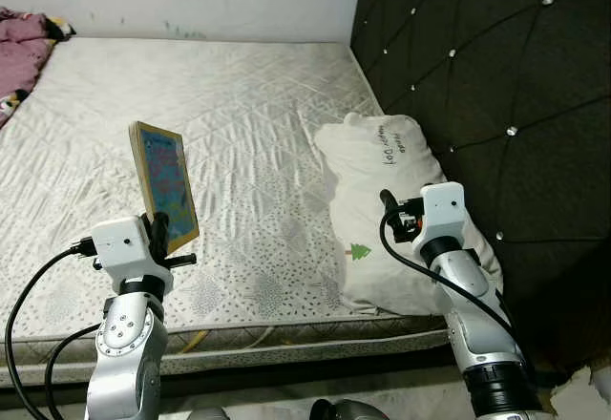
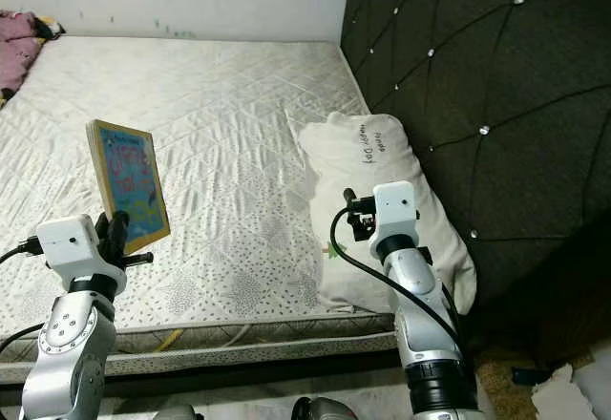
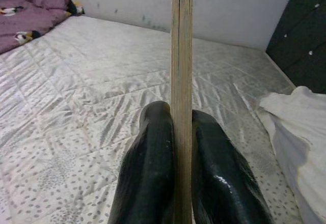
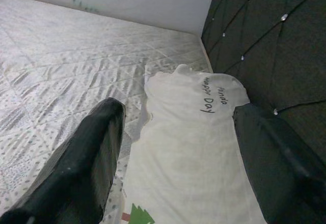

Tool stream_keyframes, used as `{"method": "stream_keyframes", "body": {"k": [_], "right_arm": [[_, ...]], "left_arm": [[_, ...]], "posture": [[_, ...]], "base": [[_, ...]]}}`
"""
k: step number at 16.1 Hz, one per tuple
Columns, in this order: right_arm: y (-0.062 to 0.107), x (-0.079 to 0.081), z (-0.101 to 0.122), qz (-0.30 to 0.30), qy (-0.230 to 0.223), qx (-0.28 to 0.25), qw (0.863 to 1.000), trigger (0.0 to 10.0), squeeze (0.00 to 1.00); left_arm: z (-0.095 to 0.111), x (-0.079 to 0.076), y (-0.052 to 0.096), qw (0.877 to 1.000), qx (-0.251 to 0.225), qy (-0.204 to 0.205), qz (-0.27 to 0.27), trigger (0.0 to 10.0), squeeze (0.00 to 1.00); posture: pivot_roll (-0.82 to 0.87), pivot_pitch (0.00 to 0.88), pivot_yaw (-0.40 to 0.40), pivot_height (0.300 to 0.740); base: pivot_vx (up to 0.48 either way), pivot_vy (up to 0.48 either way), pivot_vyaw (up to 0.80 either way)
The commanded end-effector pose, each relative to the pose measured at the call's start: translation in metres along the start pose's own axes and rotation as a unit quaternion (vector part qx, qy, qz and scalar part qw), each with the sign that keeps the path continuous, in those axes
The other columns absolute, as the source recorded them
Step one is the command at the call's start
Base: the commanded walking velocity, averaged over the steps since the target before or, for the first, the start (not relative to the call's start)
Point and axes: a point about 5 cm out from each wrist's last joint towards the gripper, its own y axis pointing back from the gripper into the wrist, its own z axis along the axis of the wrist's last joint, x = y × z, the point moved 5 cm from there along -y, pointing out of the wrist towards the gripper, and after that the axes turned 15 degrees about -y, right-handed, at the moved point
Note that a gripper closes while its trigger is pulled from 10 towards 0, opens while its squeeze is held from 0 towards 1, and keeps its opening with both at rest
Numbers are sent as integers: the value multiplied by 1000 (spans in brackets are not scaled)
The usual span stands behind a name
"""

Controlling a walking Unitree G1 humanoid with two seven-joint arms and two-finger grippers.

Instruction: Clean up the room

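At the near edge of the bare mattress (image 1: pixel 248 105), a humanoid robot holds a picture book (image 1: pixel 164 183) upright in its left gripper (image 3: pixel 181 147), the two black fingers (image 3: pixel 153 173) clamped flat against either cover so the thin volume stands on end, lifted clear of the quilted surface, apparently for carrying off as part of the room tidy-up. The book, bright blue on its face with a pale wooden-looking edge, is tilted slightly and hangs over the mattress's near-left part. To the robot's right, the right gripper (image 4: pixel 178 147) hovers with its fingers spread wide apart and holding nothing, poised just above a white pillow (image 1: pixel 382 200) printed with handwriting and a small green tree; the wide stance suggests it is lined up to take the pillow next. The pillow lies along the mattress's right edge, pressed against the dark tufted headboard (image 1: pixel 496 86). Farther off, at the far-left corner, a crumpled purple blanket (image 3: pixel 30 5) sits against the pale wall (image 1: pixel 210 0), likely still awaiting tidying
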Motion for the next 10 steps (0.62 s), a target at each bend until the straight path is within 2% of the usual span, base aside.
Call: {"method": "stream_keyframes", "body": {"k": [1, 7, 10], "right_arm": [[-2, 2, 4, 6, 3, -6, 1000, 10000, 0], [-2, 2, 3, 8, 2, -5, 1000, 10000, 0], [-2, 2, 2, 9, 2, -3, 1000, 10000, 0]], "left_arm": [[11, -1, -4, 1000, -17, 3, 2, 10000, 0], [11, -1, -5, 1000, -18, 3, 2, 10000, 0], [9, 1, -6, 1000, -14, -2, 10, 10000, 0]], "posture": [[50, 0, -39, 697], [50, 0, -38, 630], [51, 0, -39, 630]], "base": [[0, 0, 0], [0, 0, 0], [0, 0, 0]]}}
